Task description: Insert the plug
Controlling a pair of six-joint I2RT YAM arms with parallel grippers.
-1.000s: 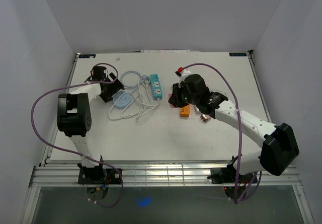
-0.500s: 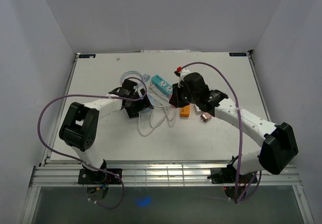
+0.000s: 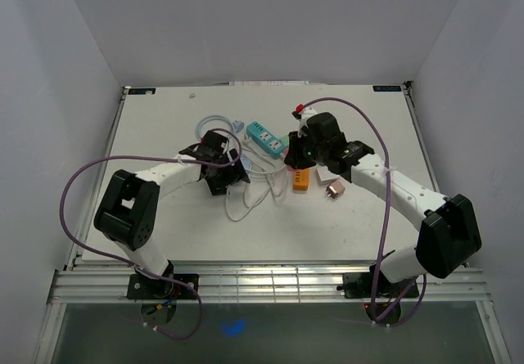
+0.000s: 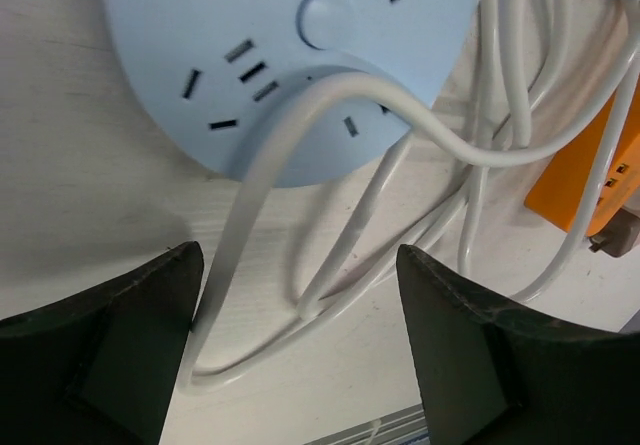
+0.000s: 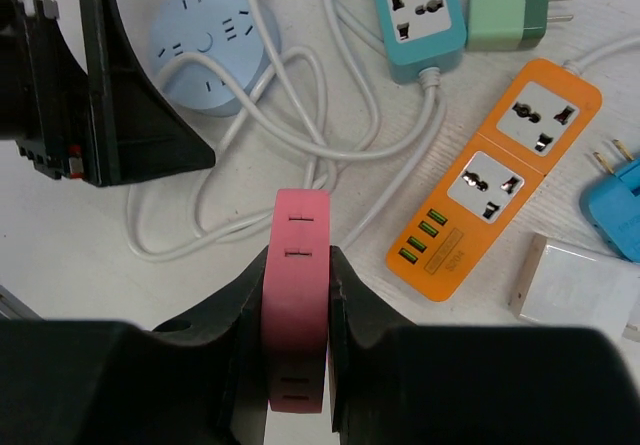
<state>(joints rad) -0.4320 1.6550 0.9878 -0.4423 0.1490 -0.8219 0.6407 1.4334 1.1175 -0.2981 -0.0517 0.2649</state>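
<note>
Pink plastic sits clamped between the fingers of the right gripper (image 5: 297, 265): a narrow pink socket strip (image 5: 296, 220), slotted face up, sticking out forward past the fingertips. Ahead of that gripper and to its left lies a round, pale-blue socket hub (image 5: 208, 37), with a white cable (image 5: 300, 135) looped across and around it. Ahead and slightly right is a teal socket strip (image 5: 415, 10). Just beside it is a green adapter (image 5: 508, 10), whose two prongs point away from the teal strip. To the gripper's right lies an orange socket strip (image 5: 497, 190). Farther right is a blue plug (image 5: 615, 200) with bare prongs, and near it a white adapter (image 5: 575, 290). All rest on the white table (image 5: 60, 235).

The left gripper (image 4: 300, 260) has its fingers well apart, closed on nothing. It hangs low over the table with the socket hub just ahead of it. Strands of the white cable run between its fingers, one close against a finger. The edge of the orange socket strip shows off to its right.
</note>
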